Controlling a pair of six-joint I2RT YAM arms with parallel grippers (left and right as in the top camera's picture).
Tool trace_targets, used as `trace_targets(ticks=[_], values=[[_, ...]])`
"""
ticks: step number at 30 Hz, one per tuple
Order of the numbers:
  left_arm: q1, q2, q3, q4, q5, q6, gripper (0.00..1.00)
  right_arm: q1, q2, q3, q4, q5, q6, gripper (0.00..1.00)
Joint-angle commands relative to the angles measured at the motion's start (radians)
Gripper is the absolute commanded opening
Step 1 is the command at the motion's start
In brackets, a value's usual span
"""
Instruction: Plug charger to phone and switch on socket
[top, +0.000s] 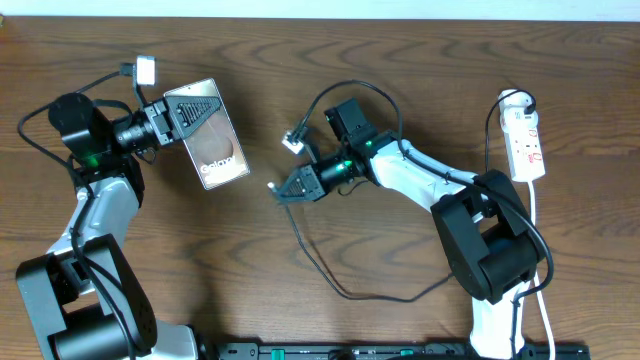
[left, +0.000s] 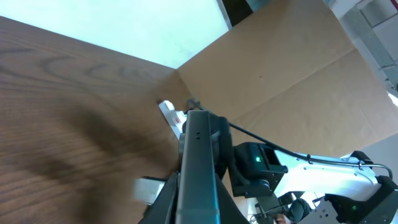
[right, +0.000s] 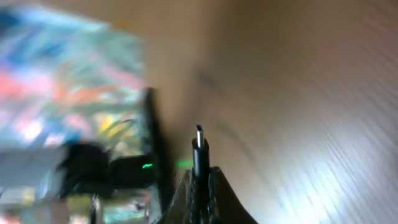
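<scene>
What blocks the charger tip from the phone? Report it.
Nothing visible. The right gripper holds the charger tip, the left gripper holds the phone, and overhead only bare table lies in the gap between them. The right wrist view is too blurred to add more.

Clear gap over brown wooden table (top: 262, 150) between bronze-brown flat smartphone (top: 215, 150), left, and thin black charger cable tip (top: 273, 188), right.

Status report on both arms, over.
Left gripper shut on phone. Right gripper shut on charger tip, apart from phone, not plugged. Socket far right, no gripper near. Nothing between tip and phone.
</scene>
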Motion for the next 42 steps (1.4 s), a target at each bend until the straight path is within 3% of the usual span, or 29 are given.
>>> trace_targets(ticks=[1, 6, 13, 31, 36, 42], values=[[0.001, -0.004, -0.006, 0.006, 0.002, -0.002, 0.08, -0.007, -0.001, 0.003, -0.114, 0.403, 0.175, 0.01], [0.001, -0.004, -0.006, 0.006, 0.002, -0.002, 0.07, -0.013, -0.001, 0.064, -0.383, 0.686, 0.209, 0.01], [0.001, -0.004, -0.006, 0.006, 0.003, -0.002, 0.07, -0.005, -0.001, 0.108, -0.599, 0.801, 0.244, 0.01], [0.001, -0.004, -0.006, 0.006, 0.003, -0.002, 0.07, 0.081, 0.009, -0.003, -0.571, 0.802, 0.304, 0.01], [0.001, -0.004, -0.006, 0.006, 0.002, -0.002, 0.07, 0.078, 0.009, -0.002, -0.431, 0.607, 0.191, 0.01], [0.001, -0.004, -0.006, 0.006, 0.003, -0.002, 0.08, 0.08, 0.009, -0.002, -0.09, 0.082, -0.055, 0.01]])
